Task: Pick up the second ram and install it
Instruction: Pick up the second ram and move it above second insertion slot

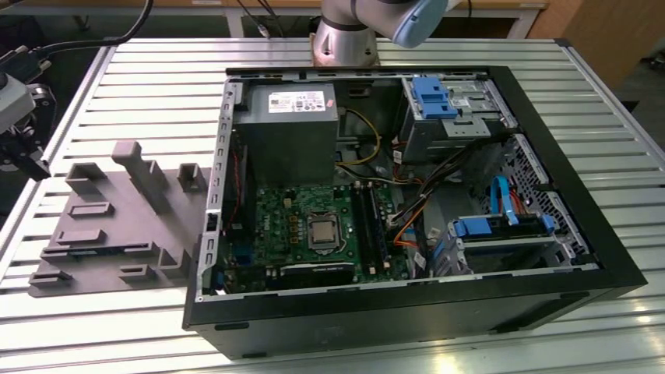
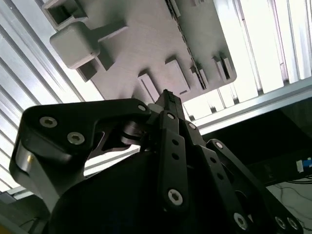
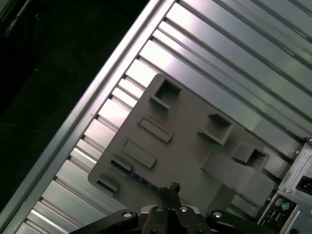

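The second ram [image 3: 130, 172] looks like a dark narrow strip with bluish glints, lying flat between low blocks near one edge of the grey fixture plate [image 3: 185, 141]. In the exterior view it is a thin dark line [image 1: 99, 251] on that plate [image 1: 114, 226]. My gripper [image 3: 171, 188] hangs well above the plate, apart from the ram. Its black fingers come together in a single narrow tip [image 2: 165, 95], shut with nothing between them. In the exterior view the gripper [image 1: 31, 167] is at the far left edge, beyond the plate.
An open computer case [image 1: 416, 312] lies at the exterior view's right of the plate. It holds a green motherboard [image 1: 301, 226] with long black slots [image 1: 370, 222], a power supply [image 1: 291, 128] and blue drive brackets [image 1: 431, 95]. Tall grey blocks [image 1: 140, 175] stand on the plate. The ribbed metal table ends close by [image 3: 73, 131].
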You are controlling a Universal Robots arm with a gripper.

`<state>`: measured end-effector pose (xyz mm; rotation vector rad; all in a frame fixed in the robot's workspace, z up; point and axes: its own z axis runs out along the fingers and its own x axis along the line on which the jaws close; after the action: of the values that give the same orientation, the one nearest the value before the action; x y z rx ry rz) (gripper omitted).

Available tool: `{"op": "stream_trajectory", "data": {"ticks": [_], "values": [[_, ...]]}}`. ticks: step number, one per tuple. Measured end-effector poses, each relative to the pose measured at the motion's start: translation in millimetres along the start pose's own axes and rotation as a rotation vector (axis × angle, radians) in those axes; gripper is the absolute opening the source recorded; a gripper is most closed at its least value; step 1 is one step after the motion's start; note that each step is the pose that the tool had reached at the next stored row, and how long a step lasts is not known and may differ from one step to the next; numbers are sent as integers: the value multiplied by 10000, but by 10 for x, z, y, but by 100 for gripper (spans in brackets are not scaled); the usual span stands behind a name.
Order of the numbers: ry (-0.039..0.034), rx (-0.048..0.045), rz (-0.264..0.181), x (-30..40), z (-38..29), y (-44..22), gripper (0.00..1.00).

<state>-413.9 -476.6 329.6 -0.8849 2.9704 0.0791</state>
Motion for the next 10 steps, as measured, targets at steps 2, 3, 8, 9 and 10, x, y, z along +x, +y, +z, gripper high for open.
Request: {"op": "stream_trajectory", "data": {"ticks": [2, 3, 8, 9, 10], "values": [[7, -10, -202, 0, 1, 0, 11], [11, -16, -309, 0, 1, 0, 11], [32, -46, -866, 0, 3, 0, 11], [36, -52, -978, 0, 4, 0, 11], [41, -58, -1090, 0, 4, 0, 11]]}}
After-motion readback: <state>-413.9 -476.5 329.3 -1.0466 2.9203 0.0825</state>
